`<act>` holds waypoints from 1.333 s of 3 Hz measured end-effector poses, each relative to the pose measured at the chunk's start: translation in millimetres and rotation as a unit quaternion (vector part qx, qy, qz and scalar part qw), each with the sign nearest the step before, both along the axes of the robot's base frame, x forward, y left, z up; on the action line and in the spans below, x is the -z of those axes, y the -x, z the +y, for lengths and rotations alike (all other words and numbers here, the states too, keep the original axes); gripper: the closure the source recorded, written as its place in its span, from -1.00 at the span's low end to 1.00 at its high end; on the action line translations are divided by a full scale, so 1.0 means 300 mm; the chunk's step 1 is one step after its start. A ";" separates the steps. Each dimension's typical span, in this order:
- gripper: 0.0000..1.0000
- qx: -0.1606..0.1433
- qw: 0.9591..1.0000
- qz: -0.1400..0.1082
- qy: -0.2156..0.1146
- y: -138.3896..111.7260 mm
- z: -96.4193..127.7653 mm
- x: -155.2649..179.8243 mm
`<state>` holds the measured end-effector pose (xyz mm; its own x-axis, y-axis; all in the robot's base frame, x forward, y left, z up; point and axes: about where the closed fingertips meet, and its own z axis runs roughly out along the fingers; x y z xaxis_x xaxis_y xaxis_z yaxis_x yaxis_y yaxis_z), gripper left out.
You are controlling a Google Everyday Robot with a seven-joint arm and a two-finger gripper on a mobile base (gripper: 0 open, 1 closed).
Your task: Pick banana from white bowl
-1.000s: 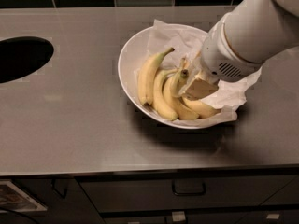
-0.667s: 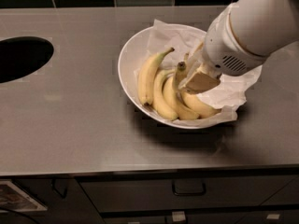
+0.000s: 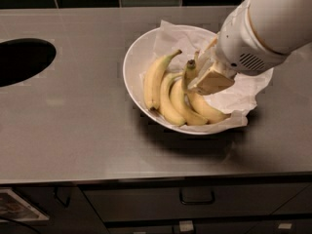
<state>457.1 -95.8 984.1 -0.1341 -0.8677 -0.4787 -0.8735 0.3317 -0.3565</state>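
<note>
Since a second ago the gripper (image 3: pixel 208 76) has risen slightly and drifted toward 1 o'clock, though it is still over the white bowl (image 3: pixel 129 67). The stem of the banana (image 3: pixel 182 97) just beside it now stands a little higher and steeper than before. I take that as the start of a lift, but the fruit's body still rests among the others, so I judge the pick begun and not finished. Whether the gripper is clamped on that banana or only pressed against it, I cannot tell.

That banana is the third of four. They lie side by side from the bowl's 9 o'clock side round to 5 o'clock, touching one another, stems pointing toward 12.

Far out at 9 o'clock from the bowl, well apart from it, a dark round opening (image 3: pixel 22 61) is cut into the grey countertop (image 3: pixel 87 126). The crumpled white paper (image 3: pixel 243 95) lines the bowl under the fruit and spills over the rim from 1 to 4 o'clock, right beneath the gripper. The white arm (image 3: pixel 265 26) comes in from 2 o'clock and hides that side of the bowl. At 6 o'clock, below the counter edge, a drawer handle (image 3: pixel 196 198) shows.

The crowding neighbours and the loose paper are my worries: either could drag along as the banana comes up.
</note>
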 end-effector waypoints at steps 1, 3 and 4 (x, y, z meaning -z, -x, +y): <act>1.00 -0.018 0.999 0.004 -0.035 0.005 -0.040 -0.017; 1.00 -0.077 0.992 0.003 -0.102 0.041 -0.055 -0.075; 1.00 -0.078 0.992 0.002 -0.103 0.042 -0.053 -0.077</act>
